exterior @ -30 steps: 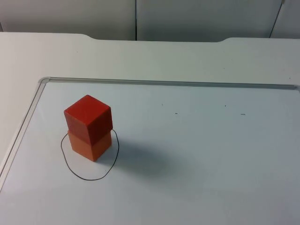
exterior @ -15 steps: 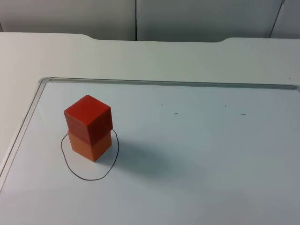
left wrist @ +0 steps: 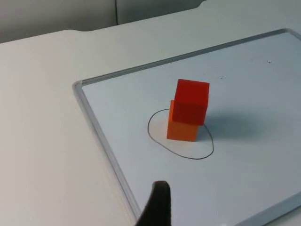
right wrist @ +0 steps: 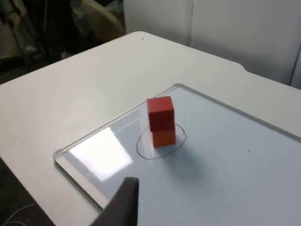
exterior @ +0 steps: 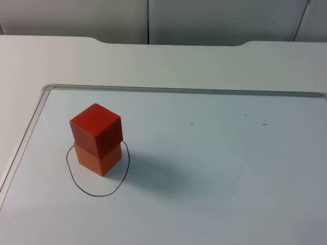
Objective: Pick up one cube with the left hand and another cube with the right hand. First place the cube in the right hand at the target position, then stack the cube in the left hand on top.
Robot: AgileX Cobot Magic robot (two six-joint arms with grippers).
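Red cube sits stacked on the orange cube inside the drawn circle; both grippers hang well back, jaw state impossible to tell.

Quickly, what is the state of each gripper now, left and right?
Left gripper: cannot be told; it holds nothing and is away from the red cube.
Right gripper: cannot be told; it holds nothing.
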